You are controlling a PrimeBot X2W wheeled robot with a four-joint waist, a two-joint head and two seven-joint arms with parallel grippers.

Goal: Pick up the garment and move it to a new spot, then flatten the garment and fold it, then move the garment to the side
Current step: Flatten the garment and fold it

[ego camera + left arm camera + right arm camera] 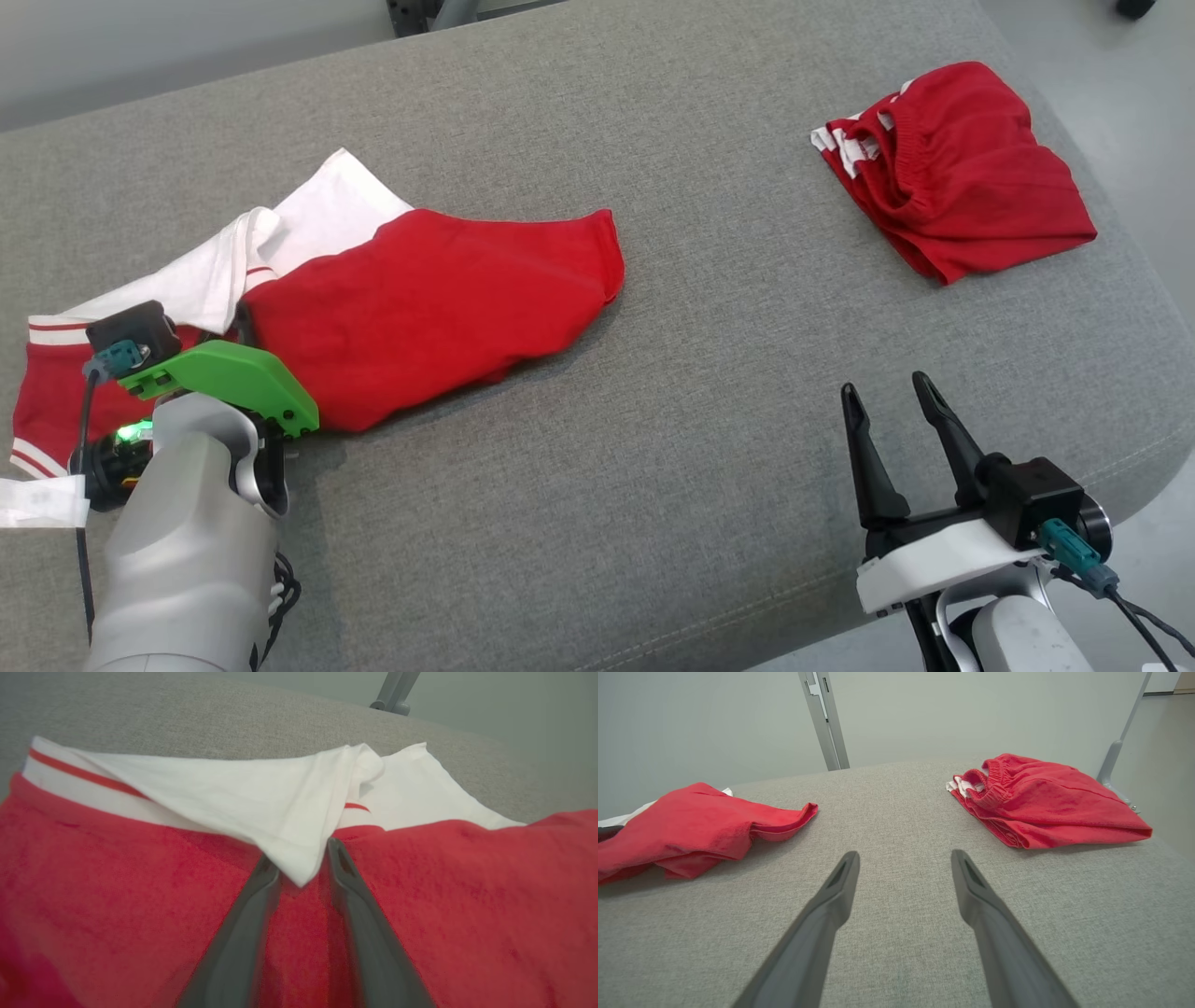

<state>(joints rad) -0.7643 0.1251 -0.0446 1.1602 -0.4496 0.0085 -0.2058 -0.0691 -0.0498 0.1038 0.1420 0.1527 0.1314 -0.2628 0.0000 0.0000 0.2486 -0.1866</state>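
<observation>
The garment [439, 299], a red shirt with white sleeves edged in red stripes, lies crumpled on the left of the grey padded surface [709, 448]. My left gripper [241, 322] sits on its left part, mostly hidden under the green wrist mount. In the left wrist view the left gripper [301, 858] has its fingers drawn close together, closing around the tip of the white flap of the garment [467, 896] but not yet pinching it. My right gripper [887, 387] hovers open over bare surface at the lower right, holding nothing. The right wrist view shows the right gripper [904, 856] with the garment [682, 821] at its far left.
A second red garment [962, 168] with white trim lies bunched at the far right corner, also the red heap [1045, 802] in the right wrist view. The surface's rounded edge [1134, 485] runs close to my right gripper. A metal post [824, 718] stands behind the surface.
</observation>
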